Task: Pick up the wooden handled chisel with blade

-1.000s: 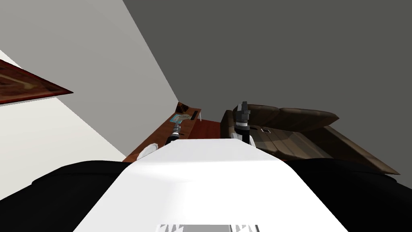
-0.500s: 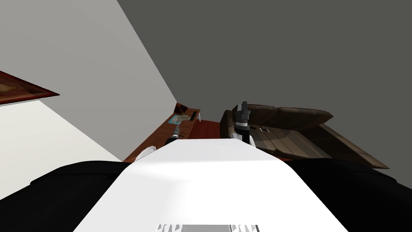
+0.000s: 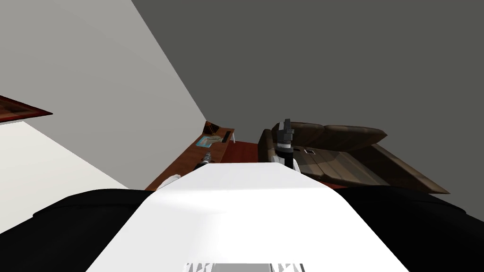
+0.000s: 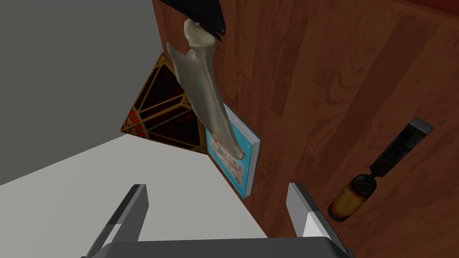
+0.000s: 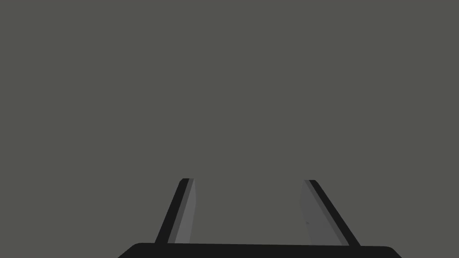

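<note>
Desk top (image 4: pixel 340 80): recorded as reddish-brown wood, grain plainly drawn, smooth, with a faint sheen.
Chisel (image 4: pixel 381 165): handle noted as amber wood with a glossy, varnished look, darkened at the blade end; blade noted as dark grey metal, matt, paler at the tip.
Book (image 4: pixel 228 161): cover registered as glossy teal, page edges as pale matt paper.
Long pale object (image 4: pixel 201 94): bone-like, matt, slightly uneven.
Sofa (image 3: pixel 331 137): brown, leather-like, dull sheen.
</note>
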